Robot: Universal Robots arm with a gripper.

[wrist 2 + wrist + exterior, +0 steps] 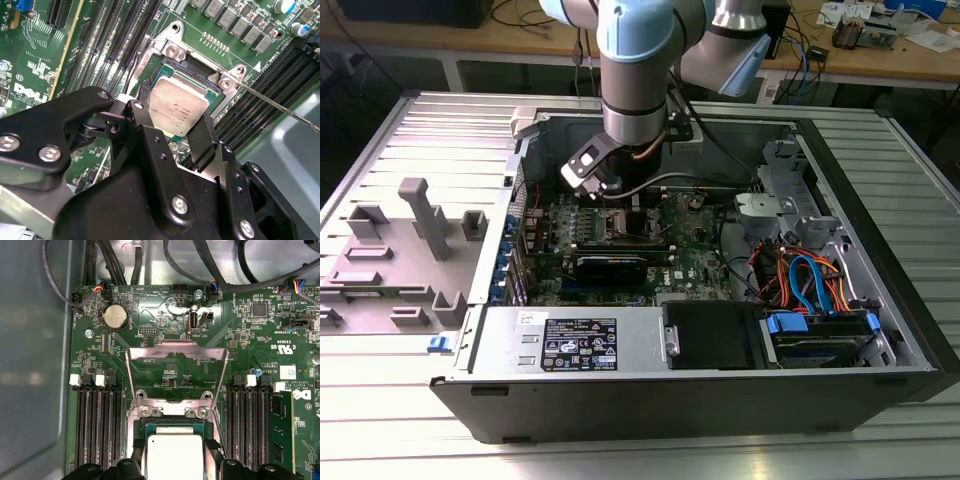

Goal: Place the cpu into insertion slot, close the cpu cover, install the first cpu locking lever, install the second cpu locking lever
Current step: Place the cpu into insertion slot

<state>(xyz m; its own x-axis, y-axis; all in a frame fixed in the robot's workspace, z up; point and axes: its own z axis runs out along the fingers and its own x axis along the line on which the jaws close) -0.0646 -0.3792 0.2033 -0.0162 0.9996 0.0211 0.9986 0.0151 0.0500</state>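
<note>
- You are looking at the arm reaching down into the open computer case [720, 412], with the gripper [618, 203] hanging low over the green board [695, 258].
- In both wrist views the gripper [172, 112] [175, 447] is sitting right at the insertion slot [172, 50] [170, 412]. Its jaws are closed on the cpu [177, 102] [175, 460], and the black fingers [150, 142] are pressing against two opposite edges of it.
- The cpu is lying flat with its silver top up, inside the slot's silver metal rim. You cannot tell whether it is fully seated.
- In the first wrist view the cpu cover [210, 352] is standing open, swung up off the slot from its hinged edge, and the board is showing through its square cut-out.
- In the second wrist view a thin metal lever rod [280, 108] is running out from one corner of the slot's rim and angling across the neighbouring memory slots [260, 95].
- Those long black memory slots [95, 425] are flanking the insertion slot on both sides in the first wrist view, and a round coin battery [115, 316] is sitting on the board beyond the raised cover.
- In the exterior view blue and orange cables [810, 280] are bunching inside the case towards the exterior view's right. A grey plastic fixture [425, 215] is lying on the ribbed metal table [380, 425] at the exterior view's left.
</note>
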